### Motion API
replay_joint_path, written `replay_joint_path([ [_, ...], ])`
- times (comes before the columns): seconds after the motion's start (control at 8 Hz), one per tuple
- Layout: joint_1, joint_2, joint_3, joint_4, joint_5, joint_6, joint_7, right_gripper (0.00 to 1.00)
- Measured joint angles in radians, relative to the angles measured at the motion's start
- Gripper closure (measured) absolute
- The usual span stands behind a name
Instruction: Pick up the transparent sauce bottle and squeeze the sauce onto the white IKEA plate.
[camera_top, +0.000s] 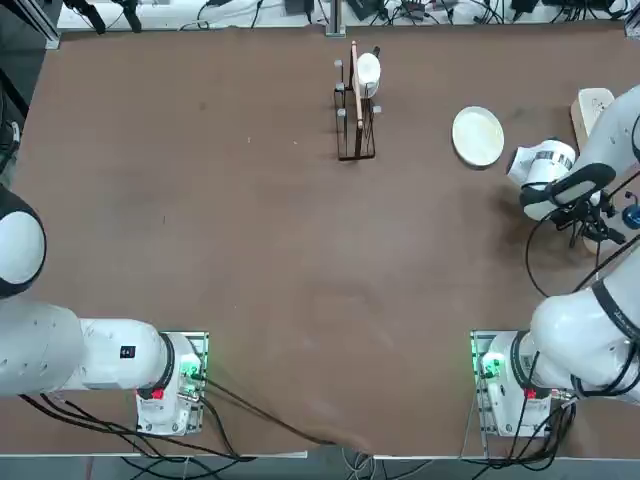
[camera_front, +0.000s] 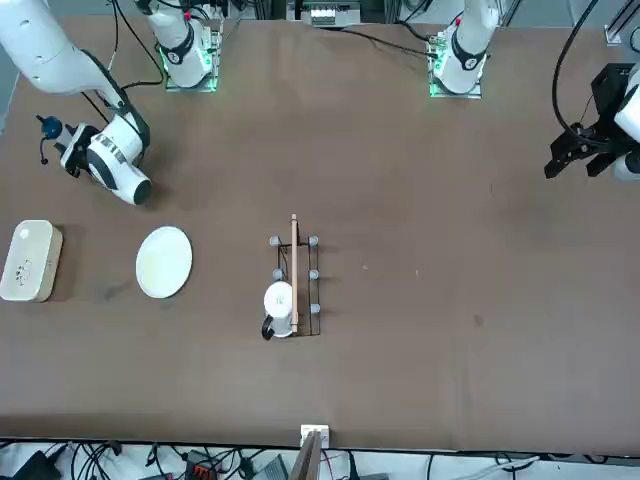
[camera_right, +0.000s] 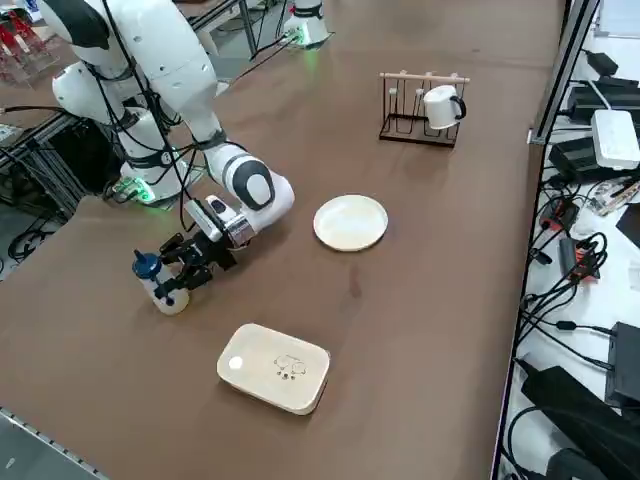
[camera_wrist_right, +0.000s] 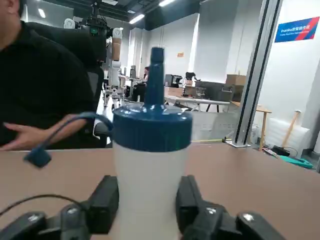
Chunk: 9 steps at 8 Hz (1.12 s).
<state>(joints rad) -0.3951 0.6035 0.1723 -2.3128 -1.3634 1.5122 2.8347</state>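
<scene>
The transparent sauce bottle (camera_right: 160, 288), whitish with a blue cap, stands upright on the table near its right edge, base down on the brown top. My right gripper (camera_right: 178, 280) reaches low and level at it. In the right wrist view the bottle (camera_wrist_right: 150, 170) fills the space between the two black pads (camera_wrist_right: 106, 202), which lie against its sides with no gap showing. The top view shows the bottle's blue cap (camera_top: 631, 215) and part of its whitish body beyond the gripper (camera_top: 608, 225). The white IKEA plate (camera_right: 351, 222) lies flat a short way off, toward the table's middle; it also shows from overhead as the plate (camera_top: 478, 136).
A white rounded-rectangular box (camera_right: 275, 367) lies near the bottle by the table edge. A black wire rack (camera_right: 420, 105) holding a small white mug stands farther along the table. A seated person in black (camera_wrist_right: 40, 90) shows beyond the table edge.
</scene>
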Motion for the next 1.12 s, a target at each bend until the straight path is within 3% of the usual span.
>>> replay_joint_path([
  [0.25, 0.012, 0.025, 0.001, 0.0, 0.0, 0.001, 0.004, 0.0],
  [1.12, 0.02, 0.018, 0.03, 0.006, 0.007, -0.012, 0.004, 0.0],
])
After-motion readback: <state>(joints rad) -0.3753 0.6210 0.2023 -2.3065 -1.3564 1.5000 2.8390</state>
